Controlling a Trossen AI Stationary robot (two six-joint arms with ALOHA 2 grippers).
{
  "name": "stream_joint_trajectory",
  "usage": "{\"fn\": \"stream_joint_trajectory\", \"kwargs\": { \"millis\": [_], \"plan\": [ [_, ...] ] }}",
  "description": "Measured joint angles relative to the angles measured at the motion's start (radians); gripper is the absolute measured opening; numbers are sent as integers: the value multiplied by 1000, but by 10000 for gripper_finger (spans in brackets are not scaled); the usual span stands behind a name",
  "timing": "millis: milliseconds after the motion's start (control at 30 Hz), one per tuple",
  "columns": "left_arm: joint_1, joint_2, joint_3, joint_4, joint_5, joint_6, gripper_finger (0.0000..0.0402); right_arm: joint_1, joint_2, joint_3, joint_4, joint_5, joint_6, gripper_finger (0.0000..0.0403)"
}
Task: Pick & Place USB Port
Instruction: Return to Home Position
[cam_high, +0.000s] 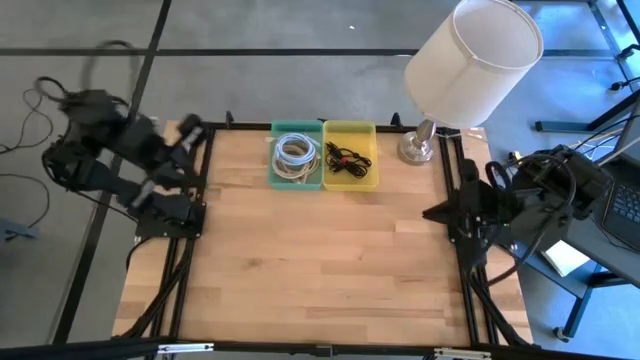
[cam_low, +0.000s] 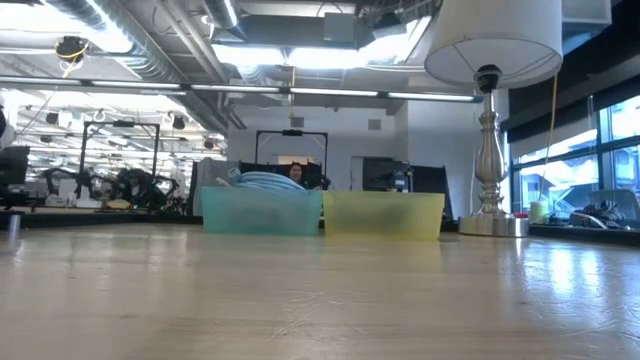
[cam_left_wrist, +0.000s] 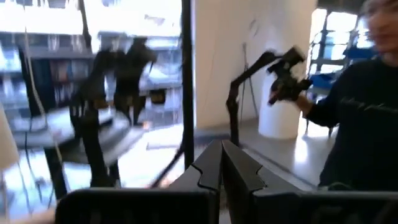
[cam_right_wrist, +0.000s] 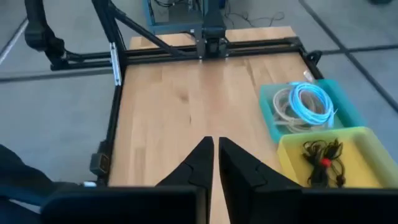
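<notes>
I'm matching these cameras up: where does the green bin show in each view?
High view: green bin at the far edge of the table, near the middle.
Low view: bin left of centre, at the far edge.
Left wrist view: not in it.
Right wrist view: bin at the table's edge.
Shared landmark: yellow bin beside it.

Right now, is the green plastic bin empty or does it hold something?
Not empty: the green plastic bin holds coiled white and light-blue cables, which rise above its rim in the low view.
</notes>
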Motion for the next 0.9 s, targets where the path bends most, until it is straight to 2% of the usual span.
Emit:
{"fn": "stream_joint_trajectory", "kwargs": {
  "millis": [67,167,300,400,500,600,667,767,900],
  "plan": [
    [-12,-37,0,13,0,14,4,0,-1,0,-3,-2,17,33],
    [-20,-77,3,70,12,19,6,-1,-1,0,9,-20,-37,33],
    [-20,-114,2,67,26,21,4,0,-1,0,45,-4,-73,25],
    [-20,-122,1,32,40,-160,4,-1,-1,0,49,11,-76,18],
    [-20,-123,-18,-51,121,-144,7,-1,4,-12,56,-23,-70,12],
    [-20,-129,-138,-99,136,-95,13,18,16,-108,78,-28,-22,10],
    [-19,-130,-253,-40,136,-108,20,36,18,-213,125,-17,43,10],
    [-20,-129,-440,154,208,-160,34,58,-3,-378,314,24,71,14],
    [-19,-130,-636,490,390,-193,52,50,-46,-579,668,43,-72,23]
  ]
}}
